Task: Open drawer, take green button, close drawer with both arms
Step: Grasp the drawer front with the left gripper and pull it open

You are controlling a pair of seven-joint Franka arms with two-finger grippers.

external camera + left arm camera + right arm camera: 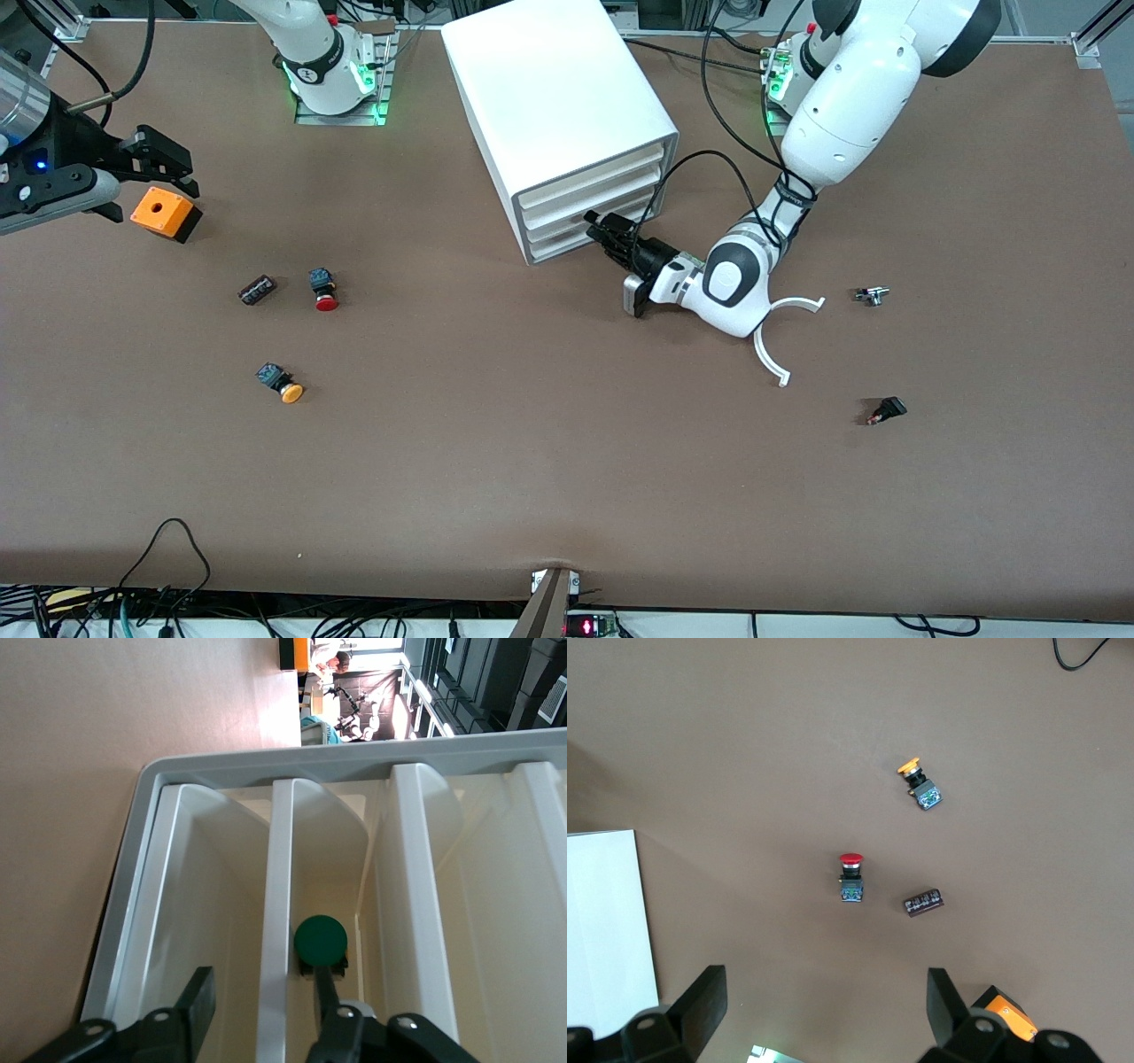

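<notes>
Fingers of the left arm's black two-finger gripper (257, 1014) are spread, straddling a front lip of the white plastic tray drawer (580, 215) in the white box cabinet (558, 106). The green-capped push button (321, 941) sits inside, touching one fingertip. The right gripper (824, 1001) hangs open, waiting over bare brown table (567, 461) at the cabinet's nine o'clock.

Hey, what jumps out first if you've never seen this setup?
The white cabinet with the left gripper at its drawer fronts. In the left wrist view, the open fingers straddle a drawer front, a green button just inside. The right gripper waits open over bare table near an orange box.
</notes>
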